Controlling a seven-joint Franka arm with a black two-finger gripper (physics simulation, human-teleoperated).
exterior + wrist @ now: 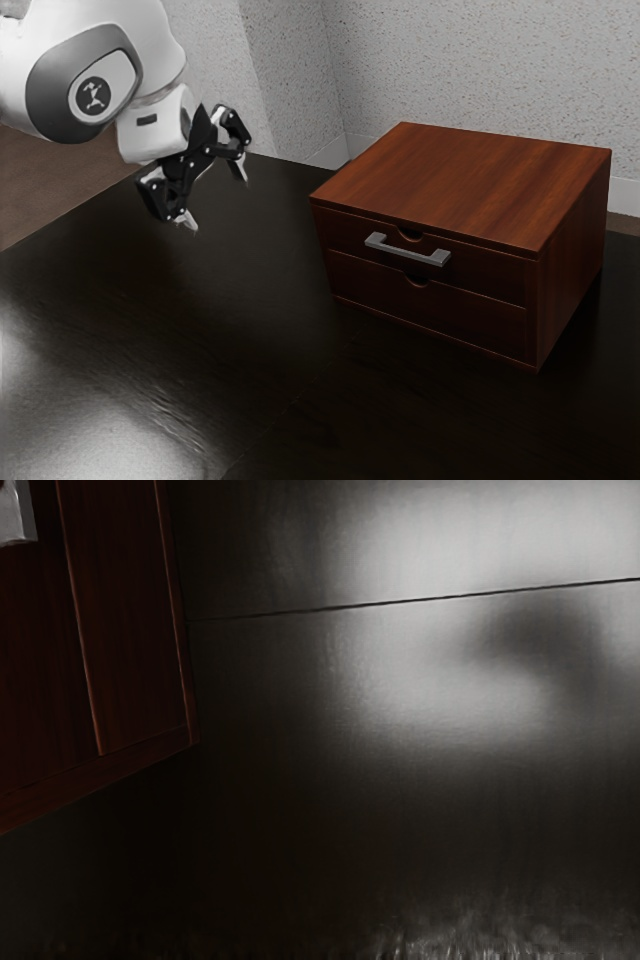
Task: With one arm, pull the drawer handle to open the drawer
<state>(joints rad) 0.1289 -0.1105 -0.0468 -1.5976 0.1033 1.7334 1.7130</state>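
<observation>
A reddish-brown wooden cabinet (pixel 470 180) with two drawers stands on the dark table (pixel 200 370) toward the exterior view's right. Its upper drawer (pixel 470 262) carries a grey metal bar handle (pixel 407 249) and sits flush with the cabinet front, as does the lower drawer (pixel 440 312). My black gripper (pixel 215 196) hangs in the air well to the exterior view's left of the handle, fingers spread open with nothing between them. In the wrist view the cabinet front (pixel 90 640) shows off to one side, with a pale end of the handle (pixel 14 515) at the corner.
The dark glossy table spreads wide between my hand and the cabinet. A seam in the tabletop (pixel 420 602) runs under the hand. A speckled grey wall (pixel 450 60) rises behind the cabinet.
</observation>
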